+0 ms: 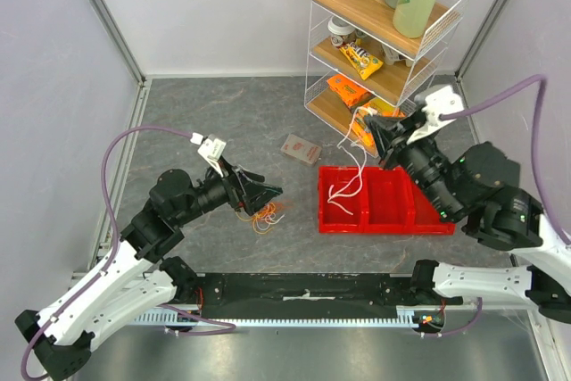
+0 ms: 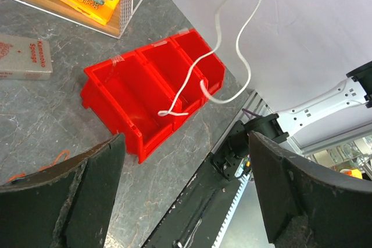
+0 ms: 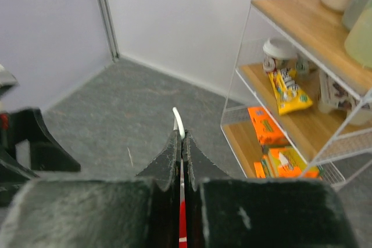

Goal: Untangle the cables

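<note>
**White cable pinched in my right fingers, the coloured tangle loose by my left**

My right gripper is lifted above the right half of the table, just in front of the wire shelf that stands in the back right corner. Its fingers are pressed together on the white cable. In my right wrist view a short white end sticks up above the closed tips.

From that grip the cable drops in slack, wavy curves. It is thin and limp, much thinner than my fingers. Its lower part dangles in the air above the red bin, which sits right of centre, nearer the front edge than the back.

My left gripper hangs low, left of centre, pointing toward the bin. Its fingers are spread wide with nothing between them.

The coloured tangle lies on the table below my left fingertips, on the side toward the front edge. It is a small knot of fine orange and yellow loops, well apart from the white cable. I cannot tell whether my fingers touch it. My left wrist view catches only a stray orange strand beside one finger.

A flat sponge packet lies between my left gripper and the shelf.
</note>
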{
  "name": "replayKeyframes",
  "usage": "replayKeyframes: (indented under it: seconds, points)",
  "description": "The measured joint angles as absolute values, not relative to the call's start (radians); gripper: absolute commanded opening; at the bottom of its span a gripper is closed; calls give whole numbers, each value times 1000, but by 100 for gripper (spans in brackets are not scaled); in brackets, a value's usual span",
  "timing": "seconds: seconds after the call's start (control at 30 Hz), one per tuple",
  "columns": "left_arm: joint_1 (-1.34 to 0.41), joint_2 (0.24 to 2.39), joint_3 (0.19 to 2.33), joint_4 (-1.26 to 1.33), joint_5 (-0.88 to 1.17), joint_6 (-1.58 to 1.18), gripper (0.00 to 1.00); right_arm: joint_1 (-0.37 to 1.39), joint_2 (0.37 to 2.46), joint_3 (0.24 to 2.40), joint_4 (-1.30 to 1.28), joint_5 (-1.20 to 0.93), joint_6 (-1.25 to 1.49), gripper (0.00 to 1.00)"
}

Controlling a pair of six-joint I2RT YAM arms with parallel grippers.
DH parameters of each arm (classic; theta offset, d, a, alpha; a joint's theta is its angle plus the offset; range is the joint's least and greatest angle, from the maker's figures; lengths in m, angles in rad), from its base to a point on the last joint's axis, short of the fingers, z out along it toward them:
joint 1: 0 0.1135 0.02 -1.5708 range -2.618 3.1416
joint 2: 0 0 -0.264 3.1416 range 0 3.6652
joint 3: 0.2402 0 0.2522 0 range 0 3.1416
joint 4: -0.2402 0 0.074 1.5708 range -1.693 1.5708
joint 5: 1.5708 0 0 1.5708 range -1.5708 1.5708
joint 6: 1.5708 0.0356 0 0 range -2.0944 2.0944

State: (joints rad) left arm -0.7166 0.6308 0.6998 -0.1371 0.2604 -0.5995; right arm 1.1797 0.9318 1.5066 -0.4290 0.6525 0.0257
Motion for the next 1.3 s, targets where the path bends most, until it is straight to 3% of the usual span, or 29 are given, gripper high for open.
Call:
replayKeyframes:
  seconds: [0.3, 0.63, 0.93, 1.3]
  points:
    - [-717, 624, 700, -152, 259, -602, 92, 1180, 817, 1123, -376, 738, 84, 0]
    - [-717, 621, 686, -155, 258, -609, 92, 1148, 841, 1013, -370, 863, 107, 0]
    - [-717, 597, 675, -183, 245, -616, 91, 1029, 963, 796, -266, 690, 287, 0]
    - [-715, 561, 649, -194, 233, -617, 91, 904, 945, 591, -203, 569, 627, 0]
